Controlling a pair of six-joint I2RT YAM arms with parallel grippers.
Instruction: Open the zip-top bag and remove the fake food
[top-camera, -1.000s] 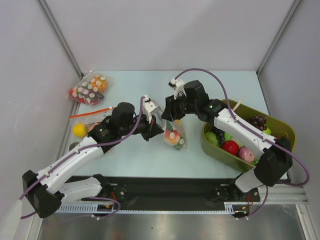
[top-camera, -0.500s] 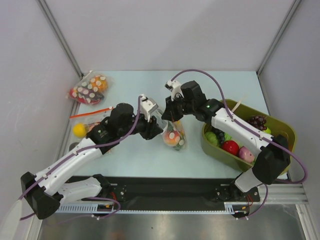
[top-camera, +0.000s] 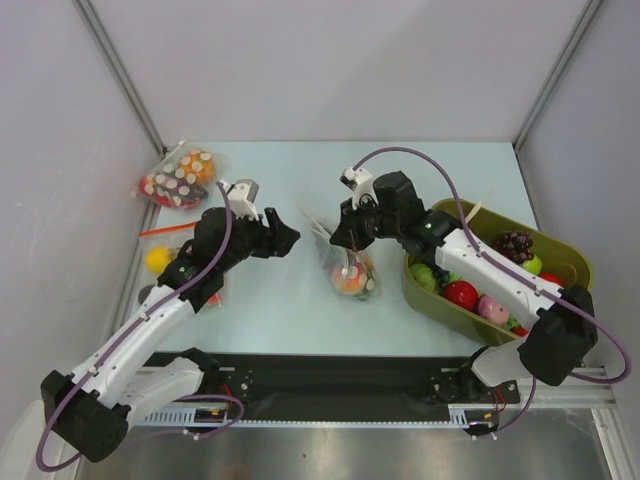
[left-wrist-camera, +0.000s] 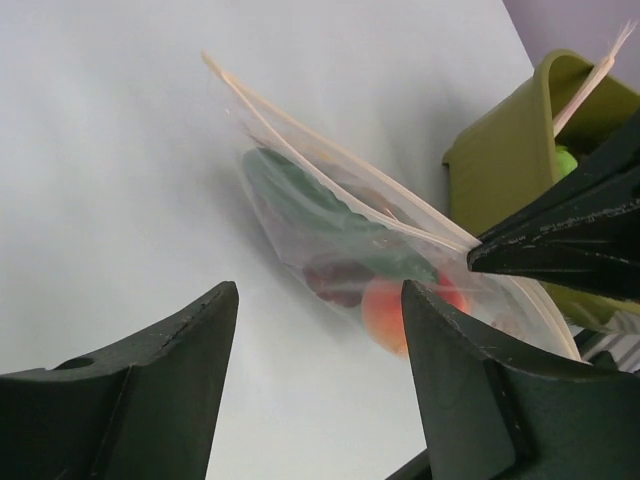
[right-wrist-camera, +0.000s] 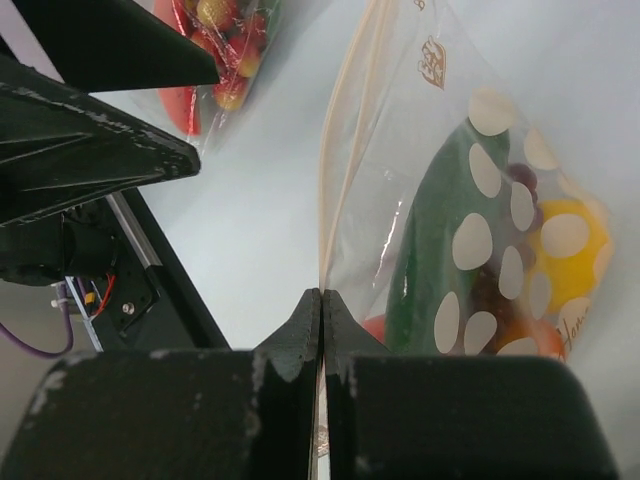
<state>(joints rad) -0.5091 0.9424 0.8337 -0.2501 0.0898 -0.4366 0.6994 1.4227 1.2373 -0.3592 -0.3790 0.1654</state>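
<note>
A pale blue-white table (top-camera: 300, 170) fills the space between grey walls, seen from above. Two black-and-white arms reach in from the near edge. An olive-green bin (top-camera: 432, 300) sits at the right, holding red, pink, green and purple toy fruit. The left gripper (top-camera: 287, 238) hovers left of centre with its fingers spread wide and nothing between them; it stands apart from the bag and aims right, toward it. The right gripper (top-camera: 340, 240) is at centre, its jaws pressed together on one edge of the zip-top bag (top-camera: 350, 268). The bag is at the middle of the table, just left of the bin. Its long axis runs from far left to near right. The pale zip strip at the mouth end points far and left and is raised, while the filled end sags toward the near side. Whether that end touches the table cannot be told. White dots cover the face seen by the right wrist camera. The fake food is inside the bag: a long green piece (right-wrist-camera: 430, 250), an orange-yellow fruit (right-wrist-camera: 570, 240), a pink-orange peach (left-wrist-camera: 385, 310) and dark grapes (left-wrist-camera: 335, 278). A second dotted bag (top-camera: 180, 178) lies at the far left, and a yellow fruit (top-camera: 158, 260) sits in another clear bag at the left edge.
</note>
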